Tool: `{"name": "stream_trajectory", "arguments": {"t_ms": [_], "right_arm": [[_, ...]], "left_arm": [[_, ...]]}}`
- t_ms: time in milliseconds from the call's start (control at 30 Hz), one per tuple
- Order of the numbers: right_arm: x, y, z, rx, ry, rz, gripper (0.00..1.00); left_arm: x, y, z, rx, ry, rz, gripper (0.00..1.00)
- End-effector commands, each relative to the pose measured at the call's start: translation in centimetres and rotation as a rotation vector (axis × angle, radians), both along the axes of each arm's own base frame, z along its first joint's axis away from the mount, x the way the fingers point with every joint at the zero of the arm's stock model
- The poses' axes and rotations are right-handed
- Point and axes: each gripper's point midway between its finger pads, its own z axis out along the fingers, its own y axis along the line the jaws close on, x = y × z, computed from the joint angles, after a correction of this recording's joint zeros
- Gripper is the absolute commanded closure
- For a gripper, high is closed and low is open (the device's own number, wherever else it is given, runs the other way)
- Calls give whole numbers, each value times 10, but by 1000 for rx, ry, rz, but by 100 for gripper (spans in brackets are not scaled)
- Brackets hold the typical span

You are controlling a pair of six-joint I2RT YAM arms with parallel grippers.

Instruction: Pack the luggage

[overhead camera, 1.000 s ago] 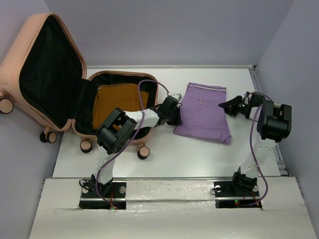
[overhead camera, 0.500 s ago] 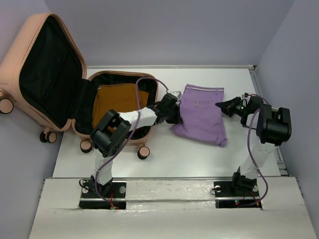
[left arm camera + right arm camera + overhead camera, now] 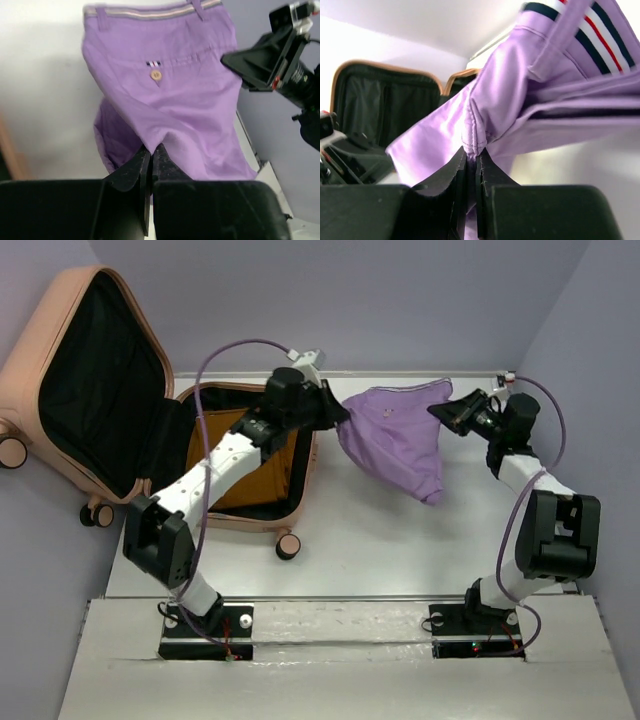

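Observation:
The luggage [image 3: 35,345], a peach-pink hard-shell suitcase, lies open at the left with its black-lined lid raised. A mustard garment [image 3: 265,480] lies in its lower half. A purple pair of trousers [image 3: 395,440] hangs in the air between both grippers, sagging toward the table. My left gripper [image 3: 340,420] is shut on the trousers' left edge, just right of the suitcase rim. My right gripper [image 3: 440,412] is shut on their right edge. In the left wrist view the left gripper [image 3: 151,147] pinches the purple cloth [image 3: 190,95]. In the right wrist view the right gripper [image 3: 471,152] clamps a seam of the trousers [image 3: 545,90].
The white table [image 3: 380,540] is walled at the back and right. A caster wheel [image 3: 287,545] of the suitcase sticks out onto the table near the front. The suitcase's black lining [image 3: 385,105] shows beyond the trousers in the right wrist view.
The trousers lay flat on the table; now both arms hold them lifted, further back. The right gripper has shut on their right edge. The left arm has swung up and back.

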Motion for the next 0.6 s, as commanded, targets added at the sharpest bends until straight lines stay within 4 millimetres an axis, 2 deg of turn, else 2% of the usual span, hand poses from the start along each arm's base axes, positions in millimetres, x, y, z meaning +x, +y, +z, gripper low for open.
{"name": "stream_trajectory", "arguments": {"t_ms": [0,33,67,100,133,167,200,233,300,333,367,400,433,467,500,533,567], "right_arm": [[6,63,67,-21,-132,93,93],[8,75,73,-17,-140,111,93],[13,88,89,-2,-163,130,93],[16,112,84,11,-146,168,93],[17,126,86,21,-150,193,93],[21,139,102,43,-181,208,93],[21,167,89,49,-149,257,93],[22,182,85,57,-136,280,93],[22,211,89,62,-159,318,93],[16,242,72,60,-133,365,93],[17,257,74,64,-152,367,93],[15,273,67,64,-144,387,93],[8,306,39,53,-109,428,93],[4,323,28,47,-97,457,93],[1,338,13,36,-71,485,90],[-1,354,14,37,-89,516,80],[-4,366,4,22,-81,538,68]], "left_arm": [[9,87,88,-52,-139,157,94],[11,105,86,-42,-135,196,94],[13,125,87,-35,-136,241,94],[6,147,95,-34,-150,284,94],[8,168,93,-26,-148,338,94],[13,212,83,-4,-134,459,94],[12,231,79,-4,-126,506,94],[16,267,58,13,-86,598,94],[11,306,47,40,-84,705,94],[8,324,24,71,-40,754,94],[5,361,16,86,-34,865,94],[4,377,2,91,-10,913,94],[-2,408,-25,92,47,998,86],[-8,419,-39,90,82,1025,76],[-8,427,-53,77,115,1029,58],[-12,432,-66,69,147,1034,24],[-13,435,-70,67,161,1032,14]]}}
